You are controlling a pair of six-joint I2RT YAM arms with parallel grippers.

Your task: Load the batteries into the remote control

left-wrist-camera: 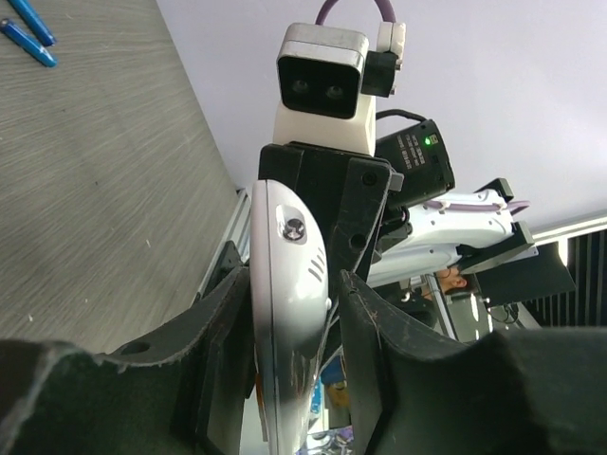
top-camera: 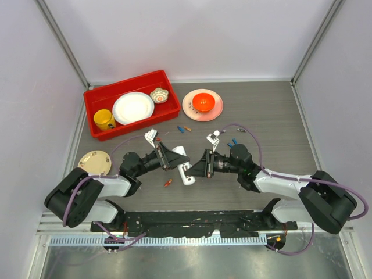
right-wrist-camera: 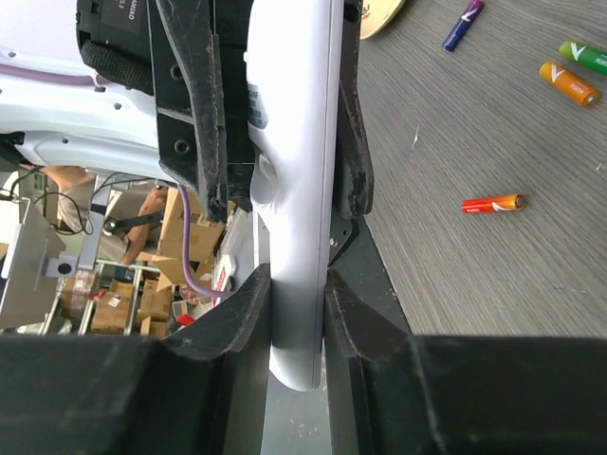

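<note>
The right pincer clamps the slim white plastic remote control, with the left pincer part open around the opposite end. Just beside the left pincer, a thin orange-red battery lies on the grey wood-grain surface. Farther beyond lie two thin blue batteries.

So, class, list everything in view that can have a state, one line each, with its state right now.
left end effector: part open around the remote control
right end effector: shut on the remote control
remote control: held by the right end effector
batteries: loose, lying flat on the table
yellow mug: upright in the red bin
orange bowl: resting on the pink plate
</note>
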